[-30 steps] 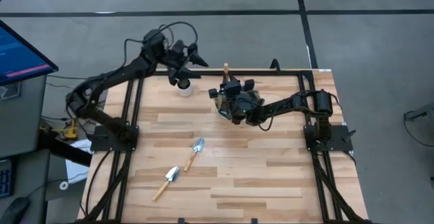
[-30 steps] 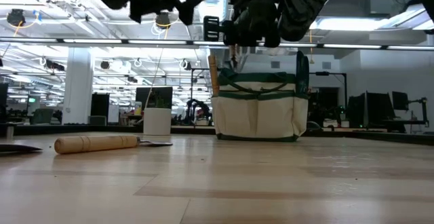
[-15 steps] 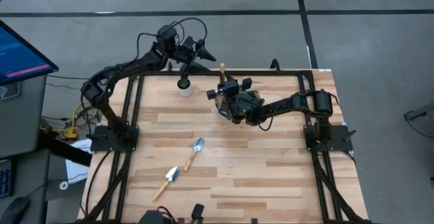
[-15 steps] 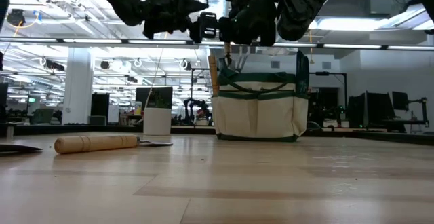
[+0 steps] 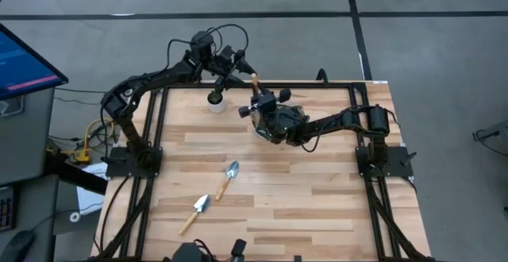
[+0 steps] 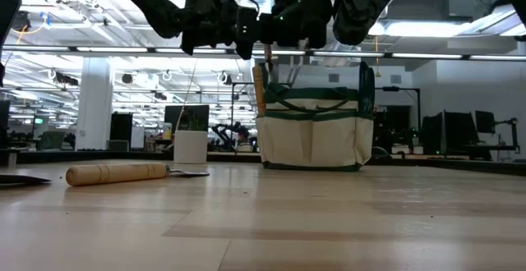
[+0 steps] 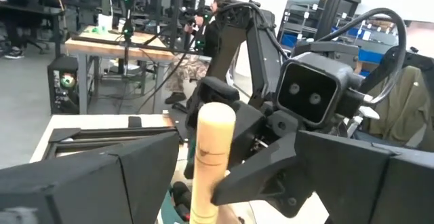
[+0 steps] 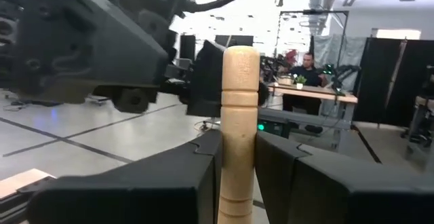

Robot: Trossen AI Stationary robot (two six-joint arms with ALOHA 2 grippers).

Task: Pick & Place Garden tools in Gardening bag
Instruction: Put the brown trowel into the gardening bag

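Since the earlier pictures, left pincer (image 5: 248, 69) is swinging across from above the white pot (image 5: 215, 101) toward the right arm, and the wooden handle (image 5: 255, 80) held over the gardening bag (image 5: 274, 127) is tipping toward it. Right pincer (image 8: 239, 157) is pinching a trowel (image 8: 240, 115) by its handle, fingers (image 8: 169, 176) pressed on both sides; the blade is hidden, apparently down in the bag. Left pincer is standing spread, its fingers (image 7: 102, 176) flanking the same handle top (image 7: 213, 149) without visibly touching it.

Step in hand, as judged: handing this trowel over from the right pincer to the left. To do it well, the handle should be kept near upright and gripped by the left fingers before the right fingers are released; the right arm is very near.

Bag is sitting at the far middle of the worktop (image 5: 317, 198); low view shows one handle (image 6: 258, 90) already standing at its rim. Two trowels (image 5: 227, 178) (image 5: 195, 213) are lying on the near left of the worktop, well apart from the bag.
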